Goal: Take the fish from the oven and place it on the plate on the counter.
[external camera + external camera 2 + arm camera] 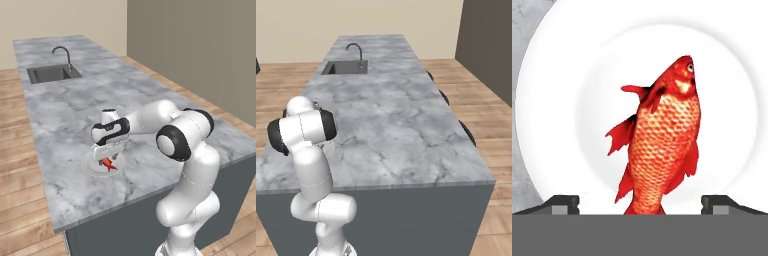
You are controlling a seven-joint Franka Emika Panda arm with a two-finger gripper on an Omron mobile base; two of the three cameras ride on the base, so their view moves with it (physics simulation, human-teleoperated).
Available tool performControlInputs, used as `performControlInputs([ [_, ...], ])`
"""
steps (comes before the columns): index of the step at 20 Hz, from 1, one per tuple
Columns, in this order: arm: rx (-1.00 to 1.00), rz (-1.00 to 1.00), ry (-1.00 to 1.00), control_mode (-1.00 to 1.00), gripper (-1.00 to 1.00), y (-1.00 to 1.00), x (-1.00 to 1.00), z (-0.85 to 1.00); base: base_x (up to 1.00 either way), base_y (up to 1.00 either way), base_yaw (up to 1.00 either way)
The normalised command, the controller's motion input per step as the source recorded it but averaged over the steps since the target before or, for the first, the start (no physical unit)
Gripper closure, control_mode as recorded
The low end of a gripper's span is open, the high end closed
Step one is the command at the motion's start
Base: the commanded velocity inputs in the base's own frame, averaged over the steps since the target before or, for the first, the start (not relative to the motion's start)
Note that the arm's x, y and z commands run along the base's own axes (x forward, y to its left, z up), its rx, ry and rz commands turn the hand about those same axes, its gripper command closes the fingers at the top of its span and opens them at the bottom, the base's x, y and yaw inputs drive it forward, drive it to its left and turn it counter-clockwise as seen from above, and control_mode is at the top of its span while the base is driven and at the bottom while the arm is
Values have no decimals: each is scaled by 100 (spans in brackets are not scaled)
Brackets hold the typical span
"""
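Fingers (640,202) open, straddling tail of fish (662,140); long axis points away, flat on plate (552,75), centred.

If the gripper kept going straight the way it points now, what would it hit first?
Most likely the fish, which lies on the plate directly between the open jaws of the gripper. The plate comes right behind it; how much gap remains is unclear.

Bright red-orange fish (662,145) with scaled orange flank and deeper red fins, on plain white plate (557,100). Grey-white veined marble counter (75,115) over dark grey base. Dark sink (50,74), dark faucet (62,54). Warm brown plank floor (15,165), beige wall (301,25).
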Motion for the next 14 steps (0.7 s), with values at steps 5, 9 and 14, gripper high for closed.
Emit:
performControlInputs([
  [5,0,-3,0,-100,-100,0,-34,59,0,0,0],
  [9,0,-1,-7,-100,-100,0,-31,95,0,0,0],
  [14,0,0,-16,-100,-100,0,-46,100,0,0,0],
])
